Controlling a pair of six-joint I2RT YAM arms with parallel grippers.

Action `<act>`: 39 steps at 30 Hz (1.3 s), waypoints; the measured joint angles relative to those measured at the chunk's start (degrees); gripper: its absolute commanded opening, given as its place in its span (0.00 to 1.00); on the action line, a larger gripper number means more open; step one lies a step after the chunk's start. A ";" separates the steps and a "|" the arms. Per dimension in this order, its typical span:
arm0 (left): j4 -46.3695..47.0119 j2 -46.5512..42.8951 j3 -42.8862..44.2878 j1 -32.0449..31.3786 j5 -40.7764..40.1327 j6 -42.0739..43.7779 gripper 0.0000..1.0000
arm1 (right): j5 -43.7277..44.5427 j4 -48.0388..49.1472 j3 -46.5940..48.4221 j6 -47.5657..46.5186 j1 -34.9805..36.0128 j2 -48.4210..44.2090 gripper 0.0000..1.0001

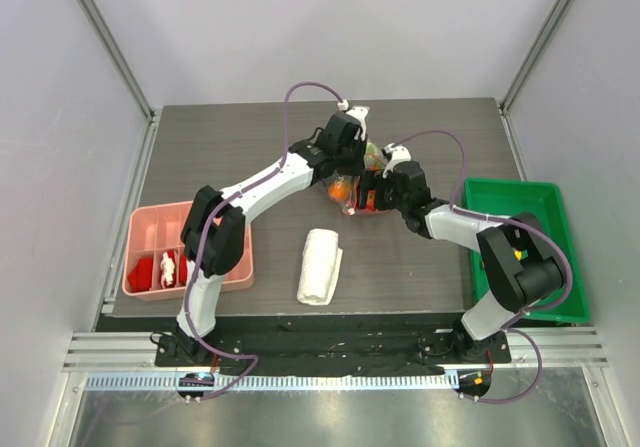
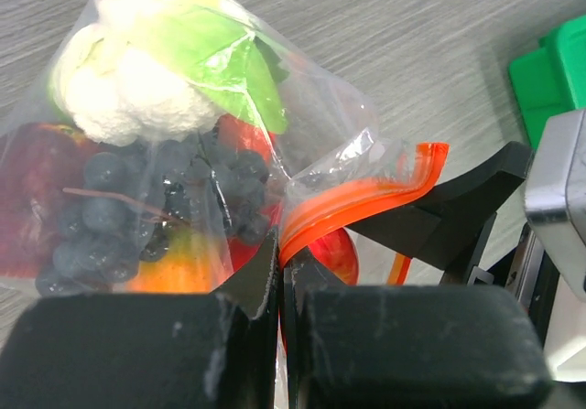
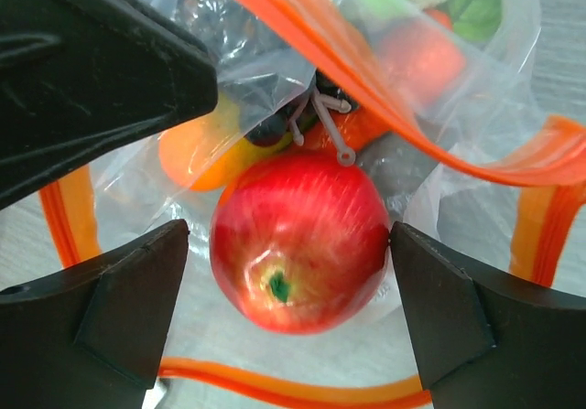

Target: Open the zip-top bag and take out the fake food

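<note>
The zip-top bag (image 1: 356, 184) lies mid-table between both arms, clear plastic with an orange zip strip (image 2: 366, 199). Its mouth gapes toward the right arm. My left gripper (image 2: 279, 253) is shut on one side of that strip, holding the mouth up. Inside is the fake food: a white cauliflower with green leaves (image 2: 128, 98), dark grapes (image 2: 137, 208), an orange piece (image 3: 188, 157) and a red apple (image 3: 298, 240). My right gripper (image 3: 288, 263) reaches into the mouth, open, a finger on each side of the apple. The right finger touches it and the left stands slightly off.
A folded white cloth (image 1: 320, 267) lies near the front centre. A pink compartment tray (image 1: 150, 232) sits at the left edge. A green bin (image 1: 535, 207) stands at the right beside the right arm.
</note>
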 measured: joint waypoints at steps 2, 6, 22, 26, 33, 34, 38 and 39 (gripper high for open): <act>-0.28 0.02 0.02 0.00 -0.85 0.02 0.00 | 0.35 1.77 -0.15 0.11 0.09 0.92 0.87; -2.12 0.02 1.01 -0.61 -0.24 -0.20 0.00 | 4.17 3.52 -0.81 1.44 0.22 2.38 0.76; -4.24 0.00 2.82 -1.53 -1.51 -0.44 0.00 | 7.48 7.48 -2.16 5.01 0.39 3.34 0.65; -4.02 0.00 2.80 -2.01 -1.22 -0.63 0.00 | 7.30 7.30 -2.23 5.73 0.59 3.30 0.31; -2.05 -0.15 0.83 -2.95 -1.25 -0.61 0.00 | 9.73 0.59 -3.41 7.63 1.11 -2.64 0.01; -2.03 -0.17 0.59 -3.13 -1.20 -0.61 0.00 | 10.34 -0.92 -3.50 7.87 1.25 -4.44 0.01; -0.39 -0.92 -1.42 -3.43 -1.09 -0.72 0.00 | 12.24 -5.33 -3.63 8.68 1.51 -11.85 0.01; 0.31 -1.40 -2.21 -3.41 -0.94 -0.87 0.00 | 12.72 -6.71 -3.63 9.09 1.64 -13.53 0.01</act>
